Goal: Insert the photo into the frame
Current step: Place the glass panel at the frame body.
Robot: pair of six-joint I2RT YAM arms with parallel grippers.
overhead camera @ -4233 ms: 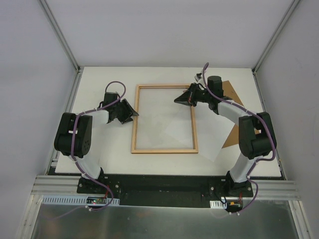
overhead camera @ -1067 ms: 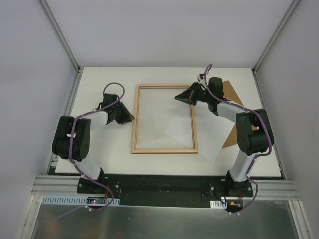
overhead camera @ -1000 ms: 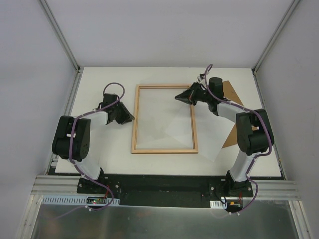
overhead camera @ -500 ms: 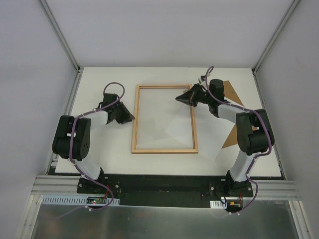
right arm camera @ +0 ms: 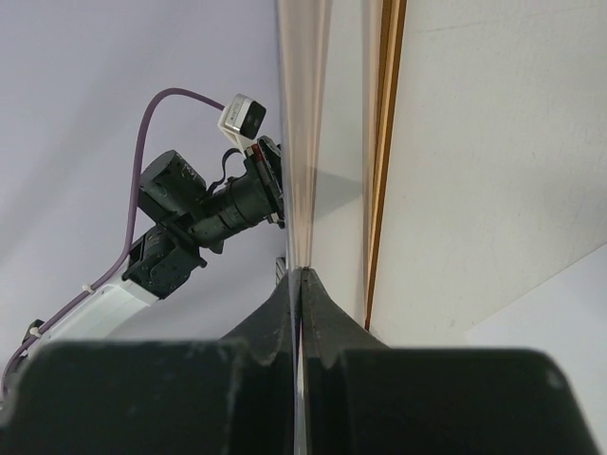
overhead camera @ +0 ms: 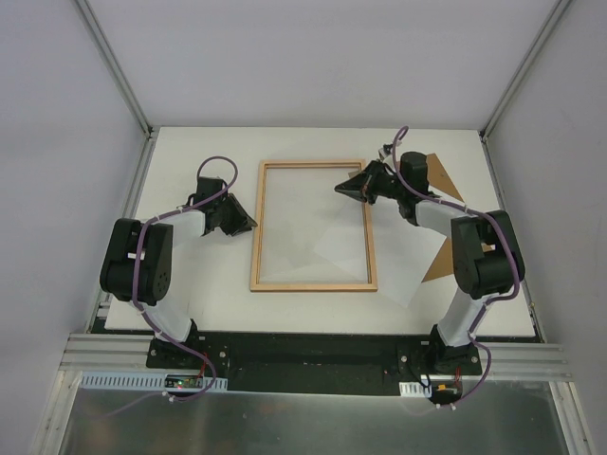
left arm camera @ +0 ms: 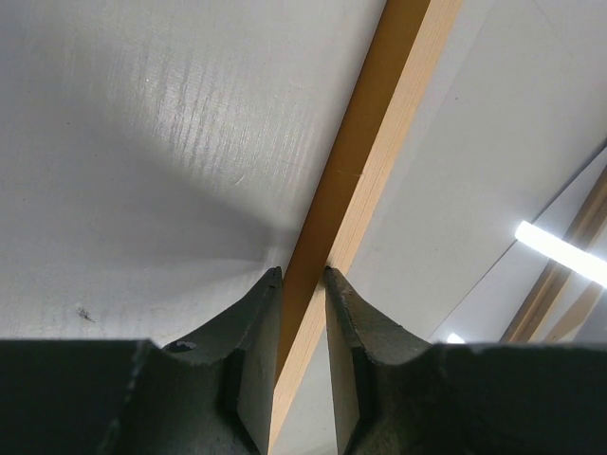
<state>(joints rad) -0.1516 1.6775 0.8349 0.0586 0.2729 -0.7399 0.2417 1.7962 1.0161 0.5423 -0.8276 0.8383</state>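
Note:
The wooden frame [overhead camera: 313,285] lies flat mid-table. My left gripper [overhead camera: 248,223] is at its left rail; in the left wrist view the jaws [left arm camera: 303,273] are closed against both sides of the orange-brown rail [left arm camera: 379,123]. The photo [overhead camera: 403,261], white side up, lies tilted under the frame's right rail, with one corner inside the frame. My right gripper [overhead camera: 341,189] is just inside the frame's top right corner. In the right wrist view it [right arm camera: 300,272] is shut on a thin sheet seen edge-on, apparently the frame's clear pane, beside a frame rail [right arm camera: 384,142].
A brown backing board [overhead camera: 444,261] lies at the right, partly under the photo and my right arm. White enclosure walls stand on both sides and behind. The left arm's wrist [right arm camera: 204,213] shows across the frame in the right wrist view.
Over the last second my right gripper has drifted very slightly to the right with the sheet still pinched. The left gripper and the frame have stayed put.

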